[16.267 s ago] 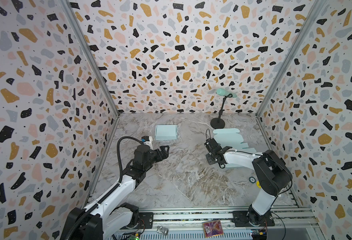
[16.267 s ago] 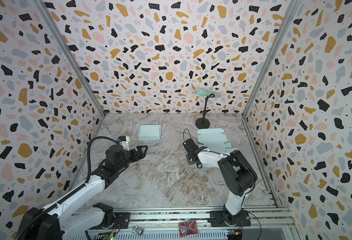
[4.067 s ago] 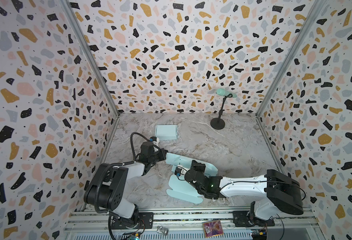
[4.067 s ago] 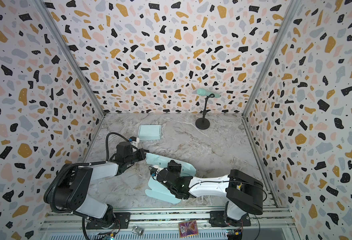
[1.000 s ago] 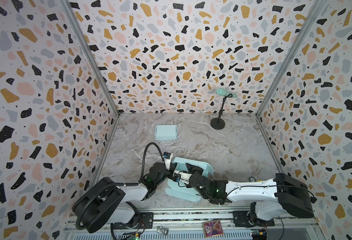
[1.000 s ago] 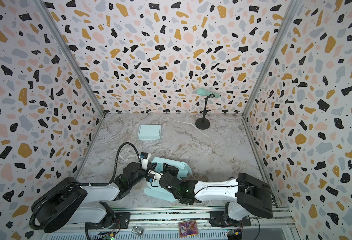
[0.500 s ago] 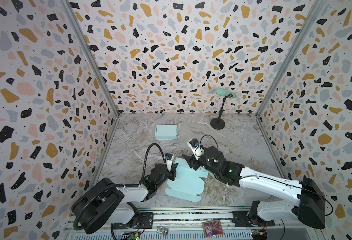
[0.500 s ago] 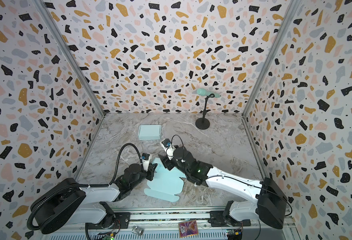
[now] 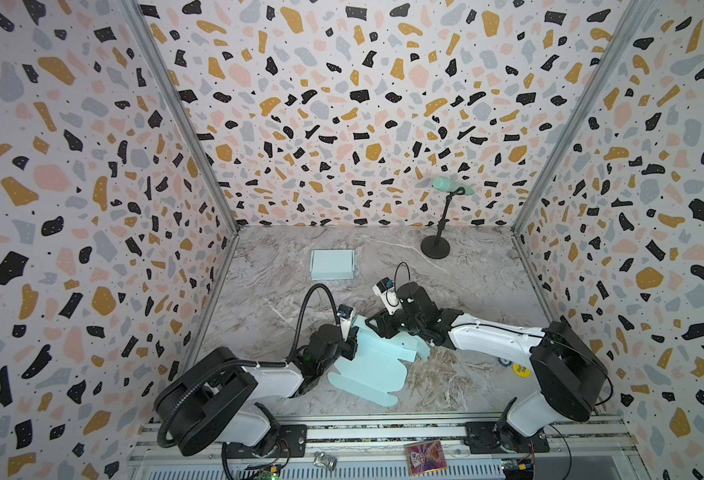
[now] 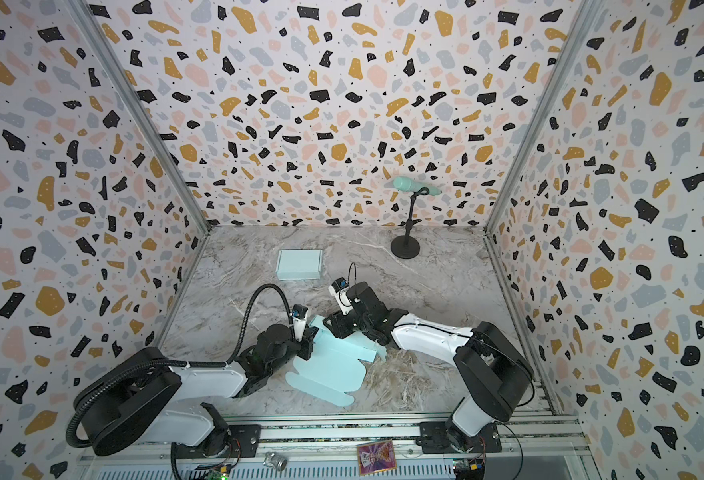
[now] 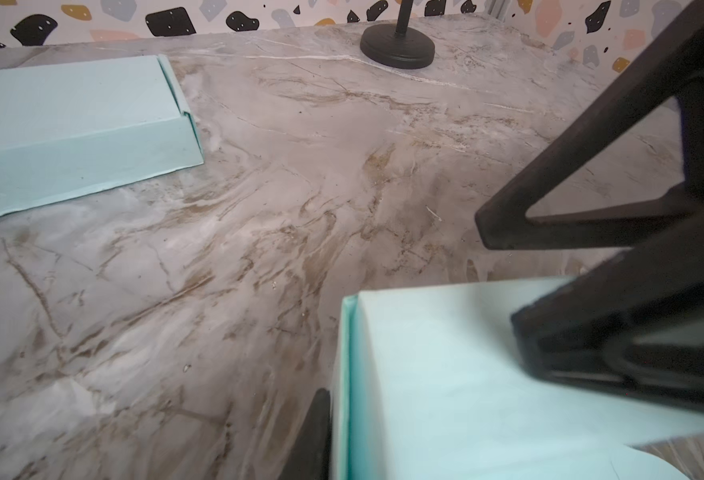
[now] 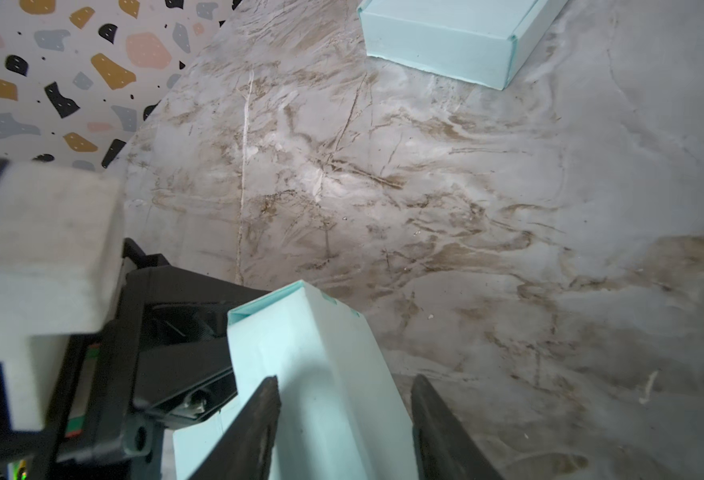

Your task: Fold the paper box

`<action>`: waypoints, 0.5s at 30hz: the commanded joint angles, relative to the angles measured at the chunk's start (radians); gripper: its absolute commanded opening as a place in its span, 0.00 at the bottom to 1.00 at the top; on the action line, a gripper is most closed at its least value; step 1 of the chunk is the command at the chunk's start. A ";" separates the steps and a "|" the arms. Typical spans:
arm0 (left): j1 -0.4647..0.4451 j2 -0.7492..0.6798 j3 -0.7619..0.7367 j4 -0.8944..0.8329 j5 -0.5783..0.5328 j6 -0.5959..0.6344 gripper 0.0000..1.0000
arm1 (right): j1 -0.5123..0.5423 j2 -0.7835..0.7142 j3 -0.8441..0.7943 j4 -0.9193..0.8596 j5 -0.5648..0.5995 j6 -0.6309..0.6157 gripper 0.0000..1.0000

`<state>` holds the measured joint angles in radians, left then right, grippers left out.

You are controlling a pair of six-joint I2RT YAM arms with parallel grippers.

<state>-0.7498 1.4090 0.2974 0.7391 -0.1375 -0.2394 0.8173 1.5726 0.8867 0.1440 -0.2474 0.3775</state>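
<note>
The paper box [image 9: 373,370] [image 10: 325,365] is a pale mint card blank, partly folded, lying at the front middle of the marble table. My left gripper [image 9: 352,347] [image 10: 305,345] is shut on its raised left wall; in the left wrist view one dark finger [image 11: 317,436] presses against that doubled edge of the paper box [image 11: 445,374]. My right gripper [image 9: 377,326] [image 10: 333,326] stands open astride the raised back wall. In the right wrist view the folded wall [image 12: 321,365] sits between the fingers of the right gripper [image 12: 344,415], with a gap on one side.
A finished mint box [image 9: 332,264] [image 10: 299,264] [image 11: 72,124] [image 12: 445,33] sits at the back left. A black stand [image 9: 436,249] [image 10: 405,249] [image 11: 398,45] with a mint object on top is at the back right. Patterned walls close three sides.
My right gripper rose from the box, moved left, then came down over the back wall with its jaws narrowing. The left gripper closed on the left wall.
</note>
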 commanded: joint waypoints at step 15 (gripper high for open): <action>-0.034 0.080 0.018 0.125 -0.128 0.006 0.22 | -0.006 0.015 -0.144 0.162 -0.192 0.161 0.41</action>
<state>-0.7765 1.4834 0.3115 0.7799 -0.2127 -0.2352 0.8028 1.5982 0.7830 0.3546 -0.4076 0.5026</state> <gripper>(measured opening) 0.221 0.411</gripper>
